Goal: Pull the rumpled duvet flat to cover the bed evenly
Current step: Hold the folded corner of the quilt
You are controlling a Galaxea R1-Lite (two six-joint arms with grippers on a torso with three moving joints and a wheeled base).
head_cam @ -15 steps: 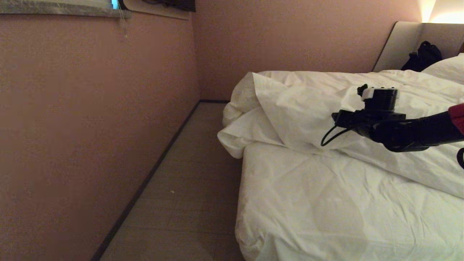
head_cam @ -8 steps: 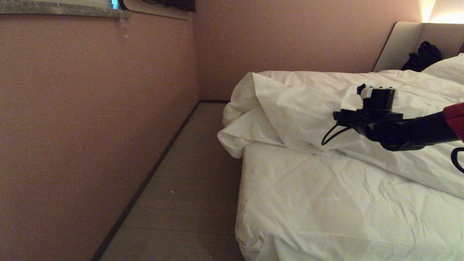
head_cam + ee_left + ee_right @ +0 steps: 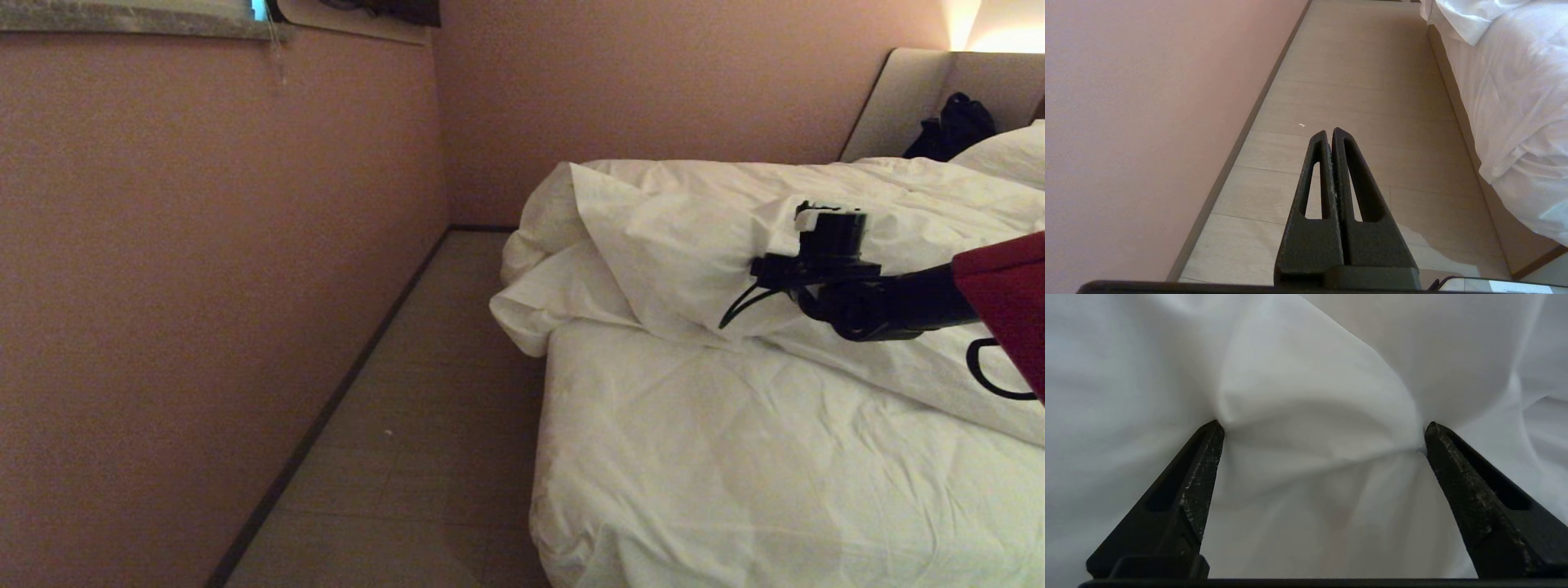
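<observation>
The white duvet lies bunched and folded back over the far half of the bed, leaving the wrinkled sheet bare in front. My right arm reaches across from the right, above the duvet's folded edge. In the right wrist view my right gripper is open wide, both fingertips pressing into a soft fold of the duvet, with cloth bulging between them. My left gripper is shut and empty, parked over the floor beside the bed's side.
A pink wall runs close along the left, leaving a narrow strip of floor beside the bed. A black bag leans against the beige headboard, and a pillow lies at the far right.
My right arm has stretched further out over the bed and its wrist has dipped towards the duvet. The duvet and the left gripper have not moved.
</observation>
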